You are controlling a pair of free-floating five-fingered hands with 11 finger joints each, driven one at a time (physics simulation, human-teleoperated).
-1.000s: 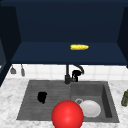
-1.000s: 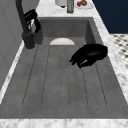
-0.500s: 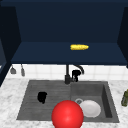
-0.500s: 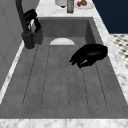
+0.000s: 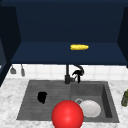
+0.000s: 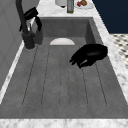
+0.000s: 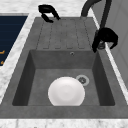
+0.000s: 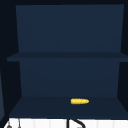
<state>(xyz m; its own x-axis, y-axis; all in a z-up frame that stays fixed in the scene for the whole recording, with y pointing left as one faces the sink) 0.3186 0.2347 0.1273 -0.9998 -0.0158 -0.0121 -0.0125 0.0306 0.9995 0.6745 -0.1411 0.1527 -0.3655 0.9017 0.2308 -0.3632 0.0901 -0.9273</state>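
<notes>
My left hand (image 5: 42, 97) hovers over the ribbed draining board (image 5: 55, 92), fingers loosely bent and holding nothing; the left side view has this left hand (image 6: 90, 53) above the board's right part. My right hand (image 5: 78, 73) is at the black faucet (image 5: 67, 75), fingers curled down around its handle; the right hand (image 7: 106, 36) sits just above the faucet's base. A white plate (image 7: 66, 91) lies in the basin next to the drain (image 7: 82, 80). A red ball (image 5: 67, 115) hangs close to the front camera. A yellow corn cob (image 5: 79, 47) lies on the cabinet shelf.
A dark open cabinet (image 8: 67, 75) with two shelves hangs above the sink. Two utensils (image 5: 13, 70) hang on the tiled wall at the left. A green bottle (image 5: 124, 98) stands on the marble counter at the right, near a dish of food (image 6: 82, 3).
</notes>
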